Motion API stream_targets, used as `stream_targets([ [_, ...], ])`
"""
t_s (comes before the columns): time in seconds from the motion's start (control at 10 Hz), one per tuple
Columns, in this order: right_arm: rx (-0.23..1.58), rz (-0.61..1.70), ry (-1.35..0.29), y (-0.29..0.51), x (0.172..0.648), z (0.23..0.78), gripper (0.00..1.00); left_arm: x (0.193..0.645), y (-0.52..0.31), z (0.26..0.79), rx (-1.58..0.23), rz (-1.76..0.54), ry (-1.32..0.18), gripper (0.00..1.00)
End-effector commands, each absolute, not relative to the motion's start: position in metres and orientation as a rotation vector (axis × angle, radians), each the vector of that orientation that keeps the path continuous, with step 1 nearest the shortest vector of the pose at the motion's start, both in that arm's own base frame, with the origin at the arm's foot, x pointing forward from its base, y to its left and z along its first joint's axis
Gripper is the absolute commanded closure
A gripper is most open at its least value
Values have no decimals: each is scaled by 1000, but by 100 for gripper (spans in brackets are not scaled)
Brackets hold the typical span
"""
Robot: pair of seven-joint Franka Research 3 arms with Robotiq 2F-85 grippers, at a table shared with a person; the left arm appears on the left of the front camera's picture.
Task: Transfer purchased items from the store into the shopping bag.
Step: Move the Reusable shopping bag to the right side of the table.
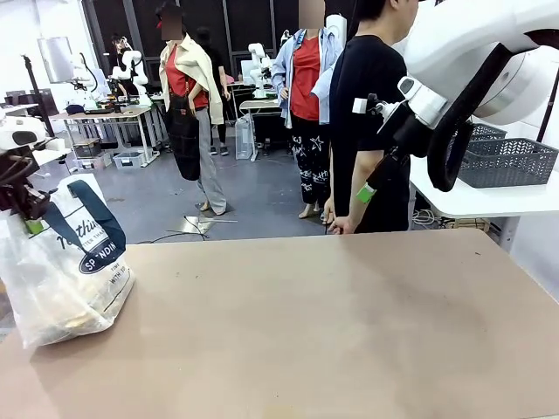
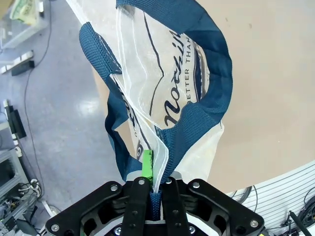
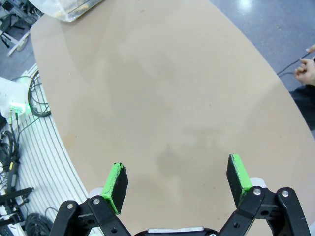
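Two grippers showing: left gripper (image 2: 152,184) is clamping the bag (image 1: 65,271) handle (image 2: 197,123); right gripper (image 3: 177,184), over the table (image 3: 172,98) away from the bag, is gaping wide, holding nothing.

Shopping bag (image 1: 65,271): clear-whitish plastic w/ navy straps & lettering, slumped at table's left edge, handle pinched up top. Yellowish goods inside, unclear.

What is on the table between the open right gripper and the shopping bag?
Nothing: in the right wrist view, bare brown table stretches from the right gripper to the shopping bag at the far edge.
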State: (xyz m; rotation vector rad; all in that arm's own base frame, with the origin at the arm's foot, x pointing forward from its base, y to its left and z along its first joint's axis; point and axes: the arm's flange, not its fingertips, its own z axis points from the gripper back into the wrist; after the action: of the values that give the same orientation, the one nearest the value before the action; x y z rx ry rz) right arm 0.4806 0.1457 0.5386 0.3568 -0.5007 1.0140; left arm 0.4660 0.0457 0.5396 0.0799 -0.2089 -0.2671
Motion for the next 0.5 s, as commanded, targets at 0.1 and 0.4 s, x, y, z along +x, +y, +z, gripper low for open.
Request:
stream_targets([
  [0.1,361,999,-495,148,481,540,0,465,47,542,83,-274,-213,100],
  [0.4,361,999,-495,148,481,540,0,465,47,542,83,-274,-213,100],
])
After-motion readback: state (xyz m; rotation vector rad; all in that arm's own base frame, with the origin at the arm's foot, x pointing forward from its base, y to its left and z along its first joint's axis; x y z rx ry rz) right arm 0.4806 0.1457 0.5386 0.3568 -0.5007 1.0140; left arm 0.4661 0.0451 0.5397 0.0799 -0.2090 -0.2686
